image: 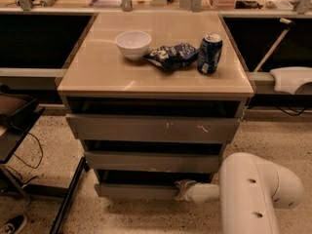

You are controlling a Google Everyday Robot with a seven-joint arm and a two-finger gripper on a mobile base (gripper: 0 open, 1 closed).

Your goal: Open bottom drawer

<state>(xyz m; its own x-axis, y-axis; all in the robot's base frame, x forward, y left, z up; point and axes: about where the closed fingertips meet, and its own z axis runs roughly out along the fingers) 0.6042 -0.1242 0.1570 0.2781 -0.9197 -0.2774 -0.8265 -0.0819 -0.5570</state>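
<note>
The bottom drawer (131, 191) is the lowest, narrowest grey front of the cabinet, plain and handleless, with a dark gap above it. My gripper (181, 189) is at the right part of that drawer's upper edge, reaching in from the white arm (253, 189) at the lower right. Above it are the middle drawer front (151, 162) with a chipped lower edge and the top drawer front (151, 129) with pale scratches.
On the tan cabinet top (97, 72) stand a white bowl (133, 44), a blue chip bag (171, 56) and a blue can (209, 53). A dark stand (14, 126) with a black leg is at the left. A white device (291, 79) is at the right.
</note>
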